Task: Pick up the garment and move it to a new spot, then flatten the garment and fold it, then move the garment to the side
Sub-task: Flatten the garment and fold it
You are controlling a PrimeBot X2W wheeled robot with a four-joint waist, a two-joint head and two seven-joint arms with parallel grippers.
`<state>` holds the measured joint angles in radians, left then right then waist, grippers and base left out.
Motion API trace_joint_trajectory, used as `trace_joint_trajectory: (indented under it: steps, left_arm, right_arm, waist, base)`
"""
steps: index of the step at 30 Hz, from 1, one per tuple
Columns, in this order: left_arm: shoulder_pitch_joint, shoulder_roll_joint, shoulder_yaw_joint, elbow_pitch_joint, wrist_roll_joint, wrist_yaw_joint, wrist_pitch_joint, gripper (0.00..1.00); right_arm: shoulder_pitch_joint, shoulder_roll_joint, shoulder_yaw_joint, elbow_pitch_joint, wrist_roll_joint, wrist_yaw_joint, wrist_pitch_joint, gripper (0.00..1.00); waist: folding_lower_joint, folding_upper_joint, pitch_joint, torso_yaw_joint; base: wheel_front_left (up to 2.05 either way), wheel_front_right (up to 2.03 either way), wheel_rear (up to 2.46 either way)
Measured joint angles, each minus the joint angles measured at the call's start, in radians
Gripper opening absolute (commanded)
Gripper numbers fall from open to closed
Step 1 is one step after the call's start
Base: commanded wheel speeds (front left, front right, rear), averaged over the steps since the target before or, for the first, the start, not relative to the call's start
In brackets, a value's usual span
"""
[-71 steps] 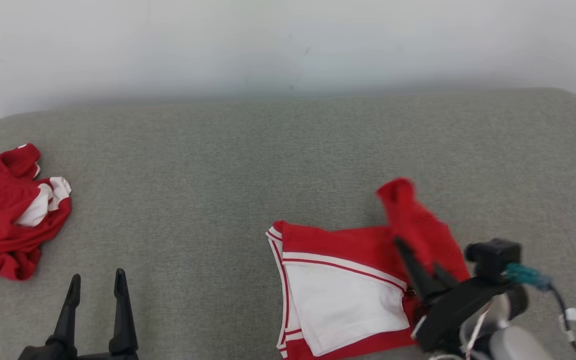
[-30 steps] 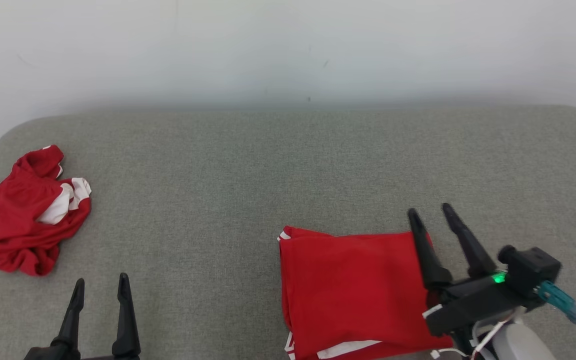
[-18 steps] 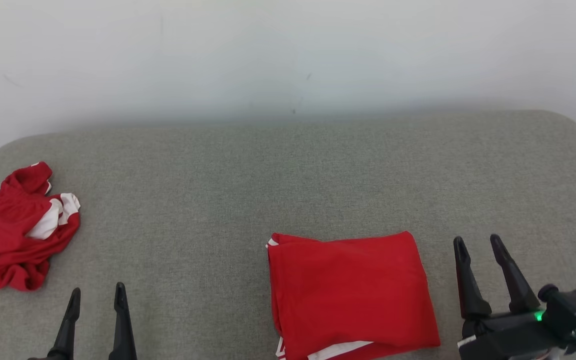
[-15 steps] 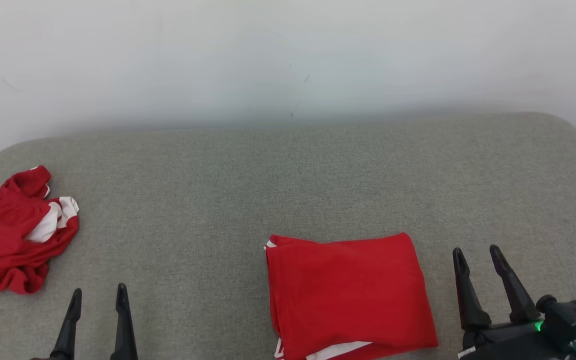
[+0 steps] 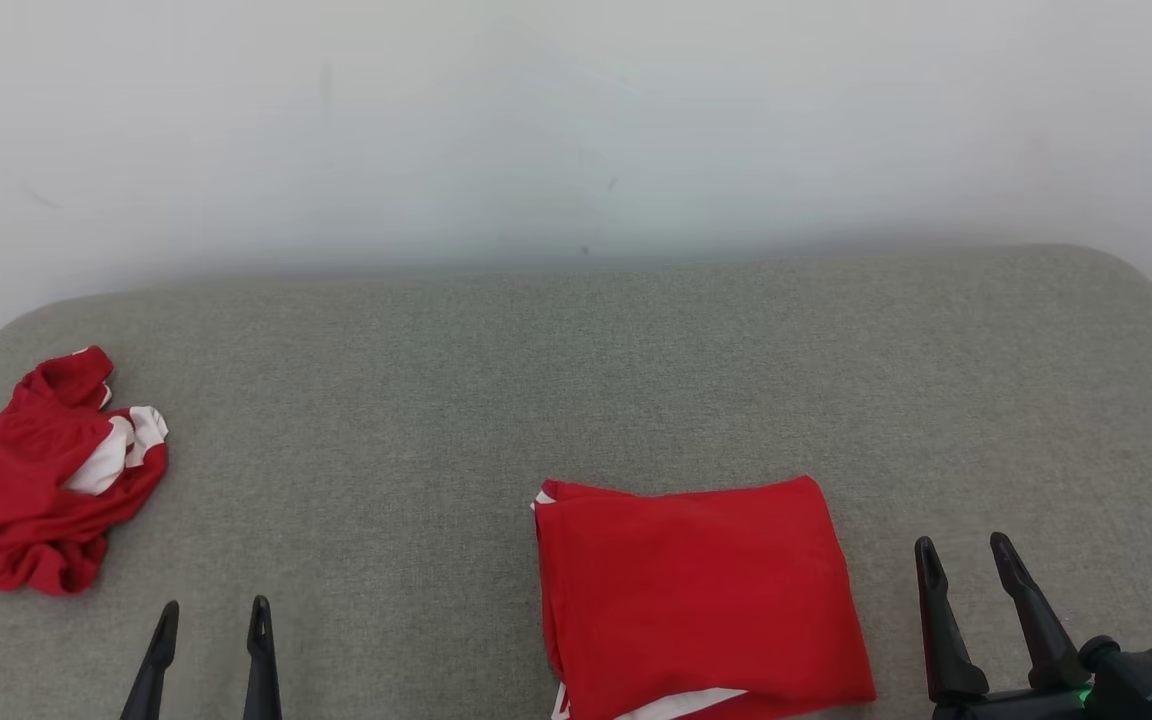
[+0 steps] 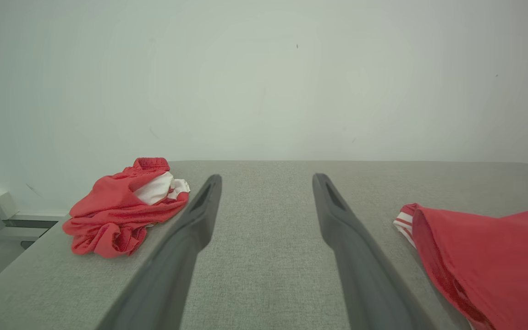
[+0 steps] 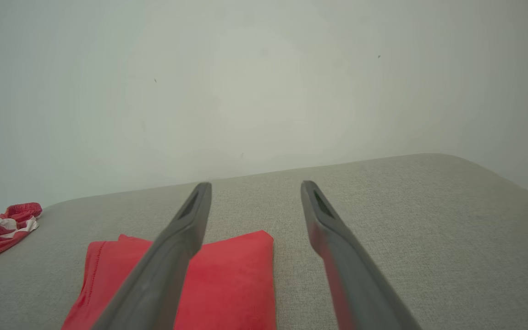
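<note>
1. We are looking at a grey, cloth-covered surface (image 5: 576,350) with rounded far corners, stretching across the whole width of the head view.
2. We are seeing a red garment (image 5: 696,590) lying folded flat on it, right of the middle and towards the near edge, with a strip of white peeking out at its near hem.
3. We are seeing a crumpled red-and-white heap (image 5: 36,480) sitting by the left edge, well apart from the garment.
4. Both are resting directly on the cloth.
</note>
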<state>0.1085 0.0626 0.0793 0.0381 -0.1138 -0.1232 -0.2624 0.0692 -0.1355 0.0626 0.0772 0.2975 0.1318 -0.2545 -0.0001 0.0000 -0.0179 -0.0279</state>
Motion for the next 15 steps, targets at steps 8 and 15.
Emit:
trace_joint_trajectory:
  steps: [8, 15]
  left_arm:
    - [0.023, 0.018, -0.019, -0.001, -0.001, -0.001, 0.000, 1.00]
    - [0.030, 0.030, -0.034, 0.001, -0.009, -0.002, 0.000, 1.00]
  right_arm:
    - [0.009, 0.011, -0.008, 0.005, -0.007, 0.000, 0.025, 1.00]
    - [0.011, 0.013, -0.014, 0.014, -0.009, 0.000, 0.034, 1.00]
  waist:
    - [0.0000, 0.0000, -0.005, 0.020]
    - [0.0000, 0.0000, -0.005, 0.028]
  base:
    - [0.00, 0.00, 0.00]
    - [0.00, 0.00, 0.00]
